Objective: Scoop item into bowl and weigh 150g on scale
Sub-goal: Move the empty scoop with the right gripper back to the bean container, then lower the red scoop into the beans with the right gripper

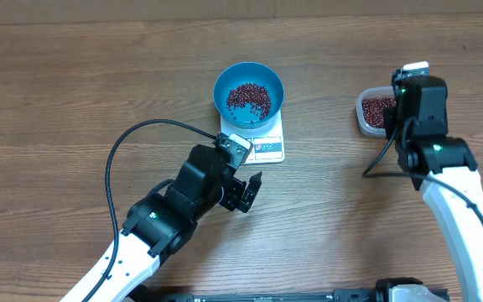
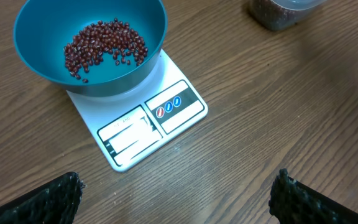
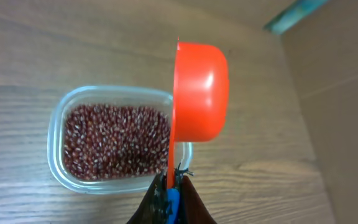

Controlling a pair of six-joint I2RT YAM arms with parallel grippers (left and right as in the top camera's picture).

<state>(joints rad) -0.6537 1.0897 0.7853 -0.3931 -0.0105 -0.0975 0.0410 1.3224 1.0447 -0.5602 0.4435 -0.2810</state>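
The beans already delivered lie as a thin patch in the blue bowl, which sits on the scale. The rest of the supply fills the clear tub, well apart on your right.

Your right gripper is clenched on the handle of the orange scoop. The handle's long axis runs straight out from the jaws, and the cup hangs turned on edge over the tub's right rim. Only its rounded back shows, so you cannot tell whether it carries anything.

From those jaws the tub's beans lie down and to the left, so the next dip probably calls for rolling the cup that way.

Your left gripper is spread wide and grasps nothing, near the scale's display edge.
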